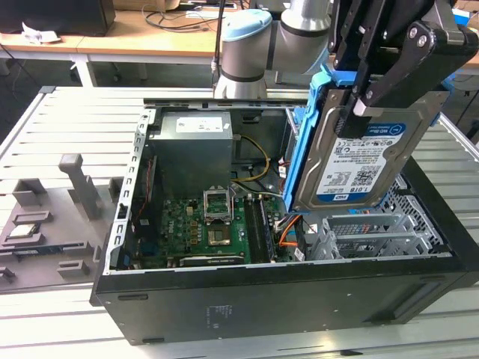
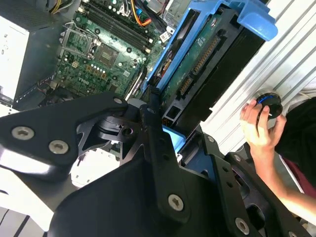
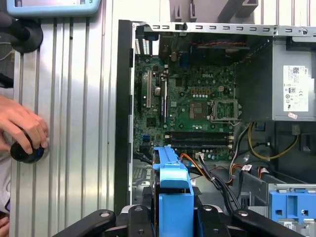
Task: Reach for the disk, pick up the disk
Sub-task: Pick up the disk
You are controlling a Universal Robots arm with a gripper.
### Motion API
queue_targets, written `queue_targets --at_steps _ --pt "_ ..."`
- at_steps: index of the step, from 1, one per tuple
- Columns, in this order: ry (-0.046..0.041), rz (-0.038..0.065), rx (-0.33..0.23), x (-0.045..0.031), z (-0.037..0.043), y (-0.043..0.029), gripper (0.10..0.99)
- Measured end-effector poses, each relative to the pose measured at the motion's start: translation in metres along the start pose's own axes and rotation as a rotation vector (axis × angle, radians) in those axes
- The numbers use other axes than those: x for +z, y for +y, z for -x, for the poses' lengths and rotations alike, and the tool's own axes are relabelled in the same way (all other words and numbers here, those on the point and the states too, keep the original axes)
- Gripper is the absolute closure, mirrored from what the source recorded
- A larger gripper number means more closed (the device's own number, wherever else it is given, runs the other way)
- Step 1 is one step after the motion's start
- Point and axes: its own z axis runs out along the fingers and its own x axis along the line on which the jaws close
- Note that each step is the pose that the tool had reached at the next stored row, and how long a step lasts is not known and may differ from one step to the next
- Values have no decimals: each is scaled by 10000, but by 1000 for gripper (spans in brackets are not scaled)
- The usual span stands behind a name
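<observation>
The disk (image 1: 359,161), a silver-grey hard drive with a white-and-blue label and a blue rail on its sides, hangs tilted above the open computer case (image 1: 284,292), over the metal drive cage (image 1: 367,232). My gripper (image 1: 358,96) is shut on its upper end, with black linkage arms on both sides. The second wrist view shows the disk's green circuit-board underside (image 2: 197,59) and blue rail (image 2: 254,22) running out from my gripper (image 2: 165,126). In the first wrist view the disk's blue rail edge (image 3: 173,185) sits between the fingers (image 3: 136,217) above the case.
Inside the case lie the motherboard (image 1: 202,224), the grey power-supply box (image 1: 193,153) and loose cables (image 1: 288,228). A blue caddy (image 3: 294,205) sits on the cage. A person's hand (image 3: 19,126) holds a black knob on the slatted table. Grey fixtures (image 1: 75,187) stand at the exterior view's left.
</observation>
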Motion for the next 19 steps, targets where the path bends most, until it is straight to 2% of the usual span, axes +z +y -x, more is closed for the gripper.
queue_targets --at_steps 6,8,19 --pt "19 4 0 37 5 -83 718" --pt "29 5 0 69 5 -111 718" --pt "49 5 2 129 4 -207 718"
